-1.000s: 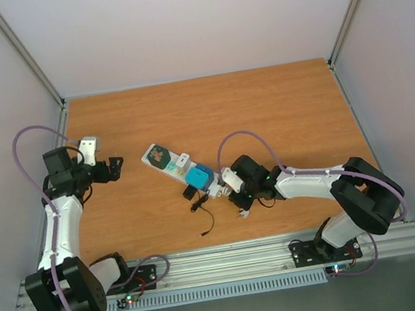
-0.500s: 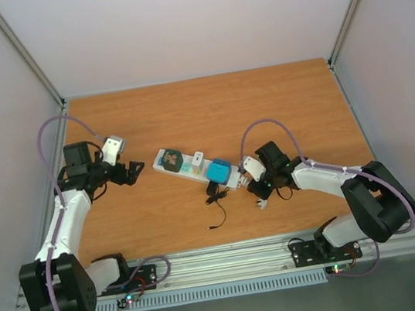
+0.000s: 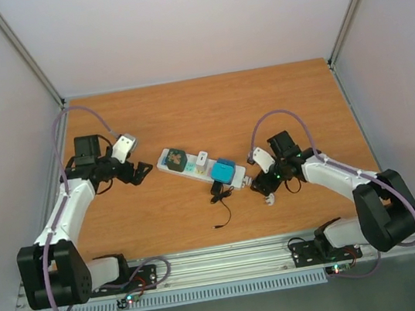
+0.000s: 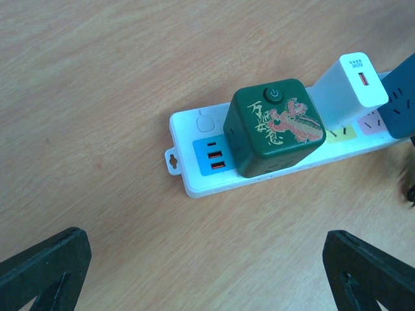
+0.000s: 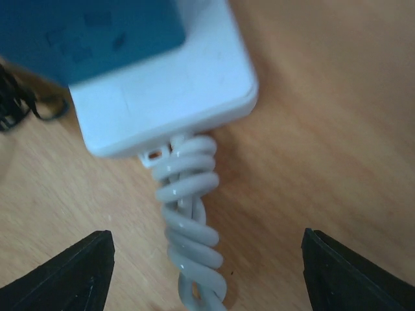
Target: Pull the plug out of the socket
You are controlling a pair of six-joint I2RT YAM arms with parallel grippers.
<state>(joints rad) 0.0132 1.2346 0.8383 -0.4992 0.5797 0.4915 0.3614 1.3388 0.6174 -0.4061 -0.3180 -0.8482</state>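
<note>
The socket is a long white strip lying slantwise mid-table, with a green cube plug, a white charger and a blue cube seated in it. My left gripper is open just off its left end. In the left wrist view the strip and green cube lie ahead of the spread gripper. My right gripper is open at the right end. There its fingers straddle the curly white cord without touching it.
A small black adapter with a thin black cable is plugged into the near side of the blue cube. Grey walls close in the table on three sides. The arm bases sit on a metal rail at the near edge.
The right gripper was shut at the strip's cord end and dragged it rightward, then opened. The strip has turned flatter. The left gripper swung right, up to the strip's left end.
</note>
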